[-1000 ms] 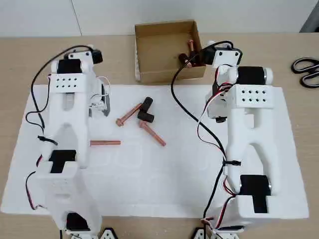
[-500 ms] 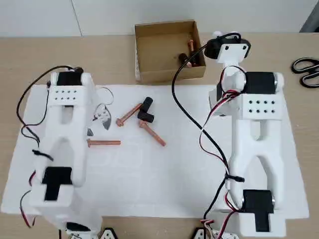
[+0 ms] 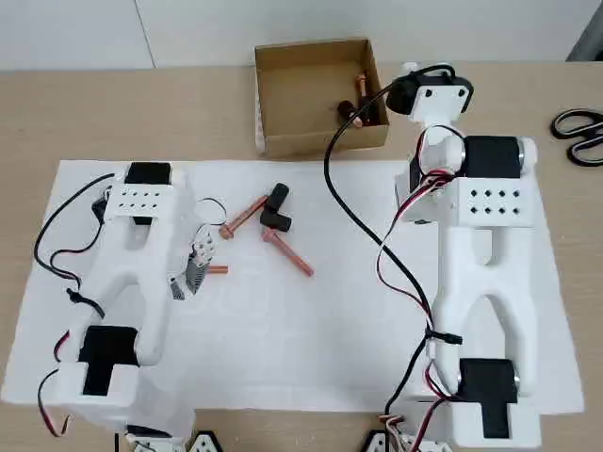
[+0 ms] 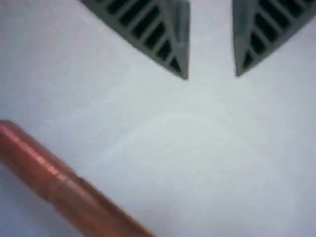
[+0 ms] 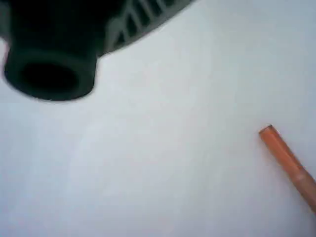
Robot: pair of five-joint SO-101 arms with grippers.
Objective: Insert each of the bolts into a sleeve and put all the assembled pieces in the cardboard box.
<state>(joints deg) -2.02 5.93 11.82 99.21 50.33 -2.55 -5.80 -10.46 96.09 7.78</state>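
My left gripper (image 3: 193, 267) is open and low over the white mat, its fingers (image 4: 168, 44) just beside a copper bolt (image 4: 59, 182) lying flat; that bolt's (image 3: 218, 269) tip pokes out from under the gripper. Two more bolts (image 3: 243, 217) (image 3: 288, 253) and two black sleeves (image 3: 277, 196) (image 3: 275, 222) lie mid-mat. In the right wrist view a black sleeve (image 5: 49, 64) sits in my right gripper, which is shut on it, above the mat near a bolt's end (image 5: 289, 160). The cardboard box (image 3: 283, 141) holds assembled pieces (image 3: 356, 105).
The white mat (image 3: 311, 358) covers most of the wooden table. Scissors (image 3: 579, 124) lie at the far right edge. A black cable (image 3: 353, 212) runs from the right arm across the mat beside the box.
The left arm has swung toward the near side and lowered its open gripper beside the bolt lying on the left of the mat. The right arm shifted slightly right, then held still.
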